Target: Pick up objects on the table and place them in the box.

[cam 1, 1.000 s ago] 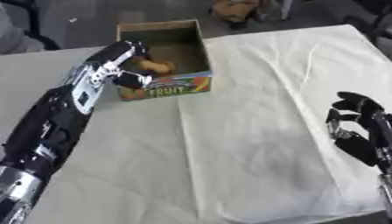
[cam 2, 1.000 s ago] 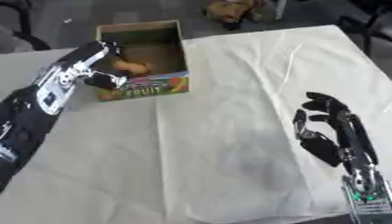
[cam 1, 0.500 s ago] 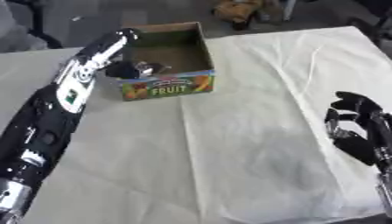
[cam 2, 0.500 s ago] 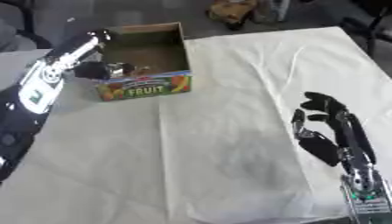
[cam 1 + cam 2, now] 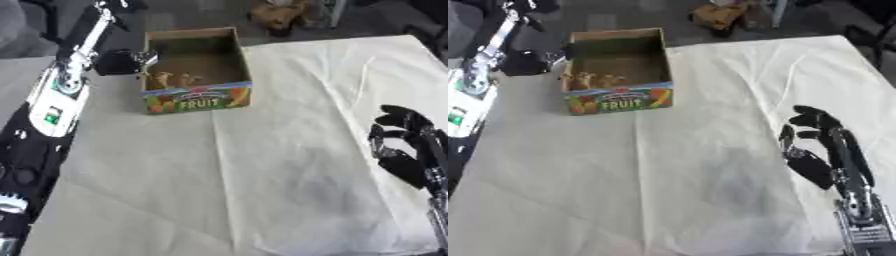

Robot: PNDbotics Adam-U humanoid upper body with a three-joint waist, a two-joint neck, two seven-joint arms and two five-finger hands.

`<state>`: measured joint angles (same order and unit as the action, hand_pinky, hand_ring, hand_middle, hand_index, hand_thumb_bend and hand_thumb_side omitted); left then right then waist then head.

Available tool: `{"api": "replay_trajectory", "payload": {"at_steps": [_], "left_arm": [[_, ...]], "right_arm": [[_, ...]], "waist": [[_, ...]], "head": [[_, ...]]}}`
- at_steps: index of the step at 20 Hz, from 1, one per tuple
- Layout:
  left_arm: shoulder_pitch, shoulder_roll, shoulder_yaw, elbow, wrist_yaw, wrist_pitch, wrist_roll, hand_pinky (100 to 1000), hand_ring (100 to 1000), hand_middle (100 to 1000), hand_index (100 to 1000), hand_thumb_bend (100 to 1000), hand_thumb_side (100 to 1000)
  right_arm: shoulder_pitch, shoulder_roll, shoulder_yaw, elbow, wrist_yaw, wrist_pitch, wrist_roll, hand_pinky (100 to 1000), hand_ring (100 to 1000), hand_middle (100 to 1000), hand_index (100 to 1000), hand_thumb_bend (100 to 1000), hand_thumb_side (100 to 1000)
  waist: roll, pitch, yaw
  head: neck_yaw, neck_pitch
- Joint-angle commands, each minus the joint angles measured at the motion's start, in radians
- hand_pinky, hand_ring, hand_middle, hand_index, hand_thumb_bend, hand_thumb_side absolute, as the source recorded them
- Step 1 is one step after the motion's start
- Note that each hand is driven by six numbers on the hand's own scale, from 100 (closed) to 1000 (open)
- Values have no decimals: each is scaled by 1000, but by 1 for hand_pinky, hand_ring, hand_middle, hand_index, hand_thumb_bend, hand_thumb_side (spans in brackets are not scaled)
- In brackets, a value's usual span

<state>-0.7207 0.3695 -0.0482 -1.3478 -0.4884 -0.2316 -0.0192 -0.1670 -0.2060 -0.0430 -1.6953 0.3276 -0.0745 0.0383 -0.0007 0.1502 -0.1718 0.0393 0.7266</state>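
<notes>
Cloth [image 5: 289, 165], pale and creased, covers the whole desk [image 5: 114, 200] and carries one thing only, a cardboard box [image 5: 194, 70] near the far left corner. The box stands upright with its top open and a bright printed front that reads FRUIT. Inside it, against the front wall, lie two small orange-brown objects [image 5: 171, 79] whose shape cannot be made out. The left arm [image 5: 52, 100] runs up the left edge of the desk, and its left hand [image 5: 122, 62] sits just beside the box's left wall, outside the box; whether its fingers are curled or straight cannot be told. The right hand [image 5: 811, 145] hovers near the desk's right edge, well apart from the box, fingers relaxed and holding nothing.
</notes>
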Motion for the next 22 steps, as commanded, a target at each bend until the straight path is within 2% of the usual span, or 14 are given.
{"api": "replay_trajectory", "payload": {"at_steps": [1,6,8,17,22], "left_arm": [[34,33,-2,-103,56,-10,55,621,790,767,776,541,414],[164,42,-28,-245,143,-39,99,584,752,728,751,488,366],[217,38,-31,-301,177,-33,106,568,735,706,736,468,363],[383,1,-13,-531,324,100,97,533,688,657,705,379,359],[441,-16,-12,-568,409,167,83,520,679,647,699,338,393]], "right_arm": [[-6,-16,-10,-8,0,-2,-5,711,787,654,833,100,264],[-3,-17,-13,-8,1,0,-6,711,787,654,833,100,263],[-3,-19,-13,-8,1,-1,-7,711,787,654,833,100,264],[1,-19,-14,-8,2,0,-7,711,787,654,833,100,266],[2,-17,-13,-7,1,0,-6,711,787,654,833,100,266]], "waist": [[1,-19,6],[3,-20,18],[4,-23,26],[7,-28,40],[8,-30,41]], "head": [[-4,-5],[-9,2],[-7,8],[-5,20],[-5,22]]}}
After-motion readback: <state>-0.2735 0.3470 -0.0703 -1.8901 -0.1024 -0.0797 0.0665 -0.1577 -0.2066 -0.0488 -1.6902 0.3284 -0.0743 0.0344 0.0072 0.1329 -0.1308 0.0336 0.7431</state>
